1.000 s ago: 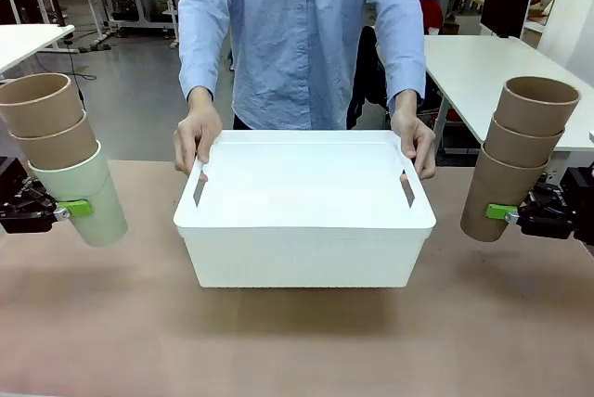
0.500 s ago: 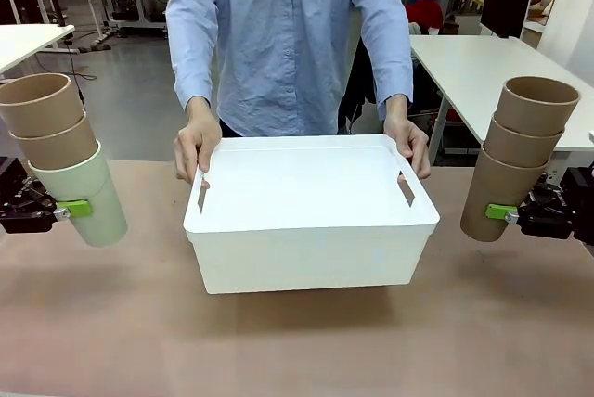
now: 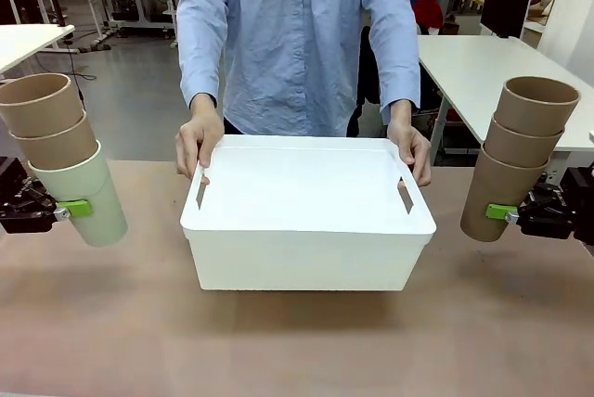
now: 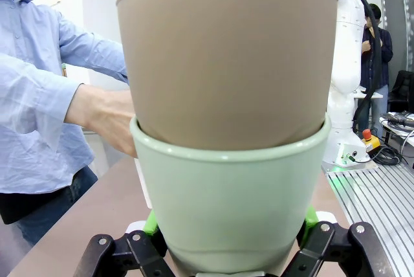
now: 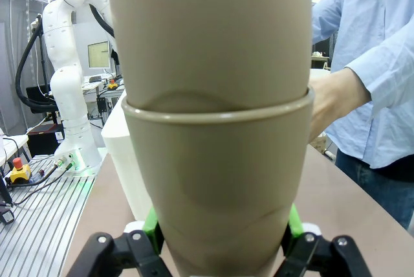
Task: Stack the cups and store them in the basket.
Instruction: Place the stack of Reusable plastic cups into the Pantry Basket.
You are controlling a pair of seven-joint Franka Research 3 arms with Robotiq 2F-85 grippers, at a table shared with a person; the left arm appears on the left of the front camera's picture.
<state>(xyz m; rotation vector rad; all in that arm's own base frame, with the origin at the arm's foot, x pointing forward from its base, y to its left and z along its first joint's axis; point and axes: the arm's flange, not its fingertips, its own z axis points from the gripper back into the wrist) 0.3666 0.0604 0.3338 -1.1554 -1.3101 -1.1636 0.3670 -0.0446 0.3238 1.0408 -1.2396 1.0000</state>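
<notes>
Cups point(image 3: 524, 142) hang in two nested stacks above the brown matte tabletop point(image 3: 297, 351). The left claw point(image 3: 74, 208) is clenched on a pale mint green tapered cup point(image 3: 91, 195) carrying two tan-brown ones point(image 3: 42, 105). The right claw point(image 3: 502, 212) is clenched on the lowest of three tan-brown cardboard-like cups point(image 3: 492, 198). Between them a large white rectangular plastic basket point(image 3: 297, 262) is held just above the mid-tabletop, with a person's hands point(image 3: 197, 142) on its far rim. White tables point(image 3: 483, 68) and grey floor point(image 3: 139, 100) lie behind.

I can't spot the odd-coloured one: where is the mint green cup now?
Front view, far left: the mint green cup holds two tan cups nested in it, gripped by the left pincer, left of the basket.
</notes>
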